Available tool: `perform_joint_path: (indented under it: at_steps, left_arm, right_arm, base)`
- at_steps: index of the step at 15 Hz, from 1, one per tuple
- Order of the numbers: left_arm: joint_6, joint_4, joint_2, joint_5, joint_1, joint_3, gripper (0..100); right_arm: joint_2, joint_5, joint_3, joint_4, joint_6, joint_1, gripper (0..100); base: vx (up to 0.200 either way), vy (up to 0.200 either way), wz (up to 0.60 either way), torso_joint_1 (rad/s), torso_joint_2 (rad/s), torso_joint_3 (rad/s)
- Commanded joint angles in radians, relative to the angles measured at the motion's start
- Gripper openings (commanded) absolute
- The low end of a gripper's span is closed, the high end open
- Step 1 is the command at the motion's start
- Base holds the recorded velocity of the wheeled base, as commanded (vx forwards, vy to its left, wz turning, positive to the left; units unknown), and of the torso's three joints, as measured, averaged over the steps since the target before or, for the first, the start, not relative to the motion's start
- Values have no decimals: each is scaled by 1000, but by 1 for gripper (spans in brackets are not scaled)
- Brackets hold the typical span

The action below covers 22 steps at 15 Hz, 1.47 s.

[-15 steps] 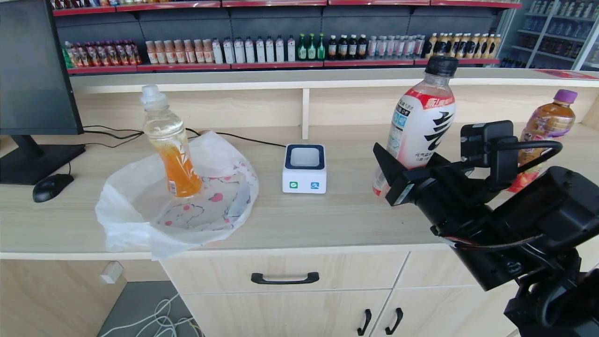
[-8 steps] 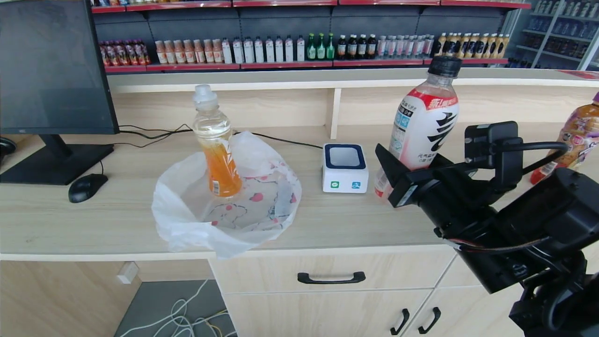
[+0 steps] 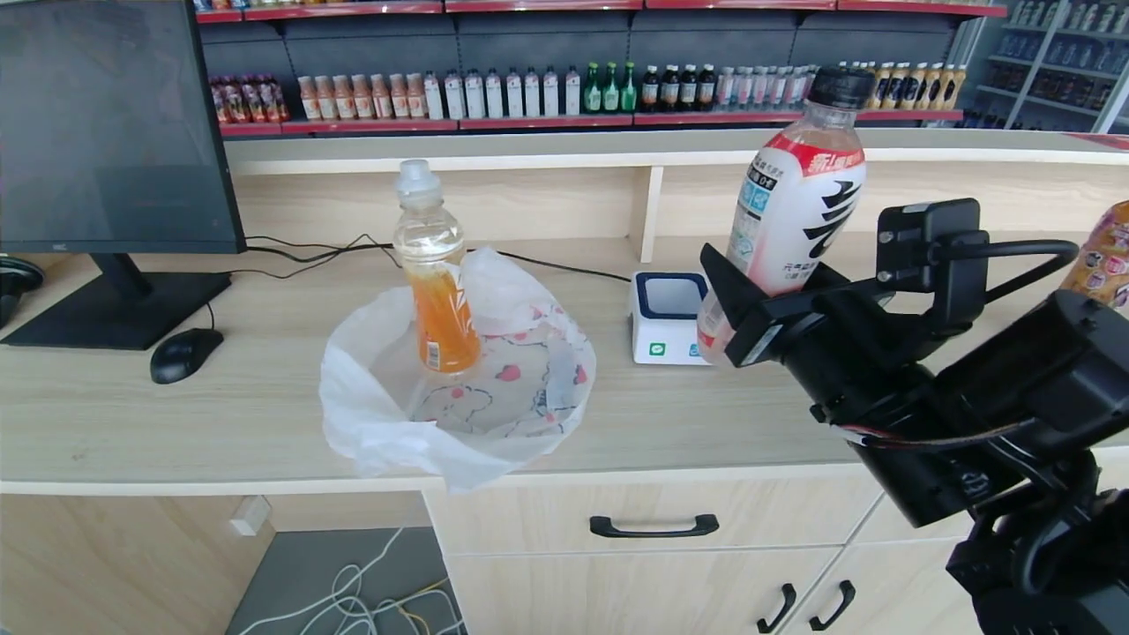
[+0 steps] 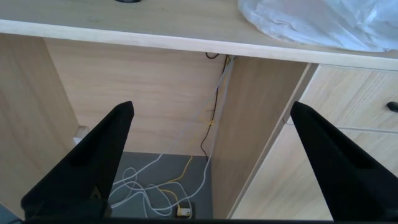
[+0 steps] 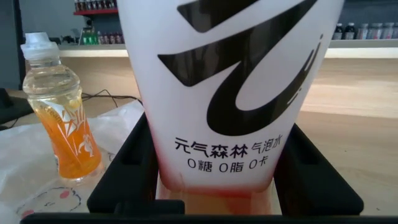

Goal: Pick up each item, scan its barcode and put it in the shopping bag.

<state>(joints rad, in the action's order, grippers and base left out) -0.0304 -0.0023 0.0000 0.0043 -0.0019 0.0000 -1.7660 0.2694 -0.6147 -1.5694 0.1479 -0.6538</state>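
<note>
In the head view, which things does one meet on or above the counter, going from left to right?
Monitor → computer mouse → shopping bag → barcode scanner → white bottle held in the right gripper.

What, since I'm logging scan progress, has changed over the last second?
The right gripper, shut on the white bottle, carried it to the robot's left, up beside the scanner; the head camera swung too. The orange bottle stayed standing in the shopping bag, and the grip held.

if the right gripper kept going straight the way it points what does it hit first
Probably the white scanner box with a dark blue top, just past the white black-capped bottle the right gripper holds; depth unclear.
</note>
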Motion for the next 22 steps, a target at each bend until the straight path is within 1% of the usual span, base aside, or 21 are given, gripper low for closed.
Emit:
perform_joint_path:
  at_steps: [1,2,4,6,7,8,9,11,12,14,17,19,21,22]
  left_arm:
    - [0,-1,2,0,0,0,100]
    - [0,-1,2,0,0,0,100]
    - [-2,-2,2,0,0,0,100]
    - [0,-2,0,0,0,0,100]
    - [1,-2,0,0,0,0,100]
    - [1,-2,0,0,0,0,100]
    - [7,-1,0,0,0,0,100]
    - [6,-1,2,0,0,0,100]
    - [7,-1,0,0,0,0,100]
    - [9,-1,0,0,0,0,100]
    - [10,-5,0,0,0,0,100]
    - [9,-5,2,0,0,0,100]
    - [9,-5,0,0,0,0,100]
    - [10,-5,0,0,0,0,100]
  right_arm:
    - [-10,-82,15,-1,76,66,0]
    - [-18,-151,16,-1,128,94,0]
    - [-29,-165,-5,-1,260,168,0]
    - [-72,-174,-69,-1,337,168,0]
    - [-107,-237,-106,-1,366,166,0]
    - [-121,-269,-122,-1,383,169,0]
    - [-168,-345,-183,-1,446,189,0]
    - [-202,-372,-224,-1,484,194,0]
    - [-211,-407,-238,-1,509,200,0]
    - [-233,-512,-272,-1,558,227,0]
    - [-273,-651,-332,-1,578,258,0]
    - [-320,-707,-392,-1,573,266,0]
    - [-365,-802,-479,-1,576,280,0]
    - [-375,-834,-493,-1,581,283,0]
  base:
    - [0,0,0,0,0,0]
    - [0,0,0,0,0,0]
    - [0,0,0,0,0,0]
    - [0,0,0,0,0,0]
    - [0,0,0,0,0,0]
    - [0,0,0,0,0,0]
    - [0,0,0,0,0,0]
    - [0,0,0,0,0,0]
    - [0,0,0,0,0,0]
    - [0,0,0,0,0,0]
    - [0,0,0,0,0,0]
    - [0,0,0,0,0,0]
    - [0,0,0,0,0,0]
    - [0,0,0,0,0,0]
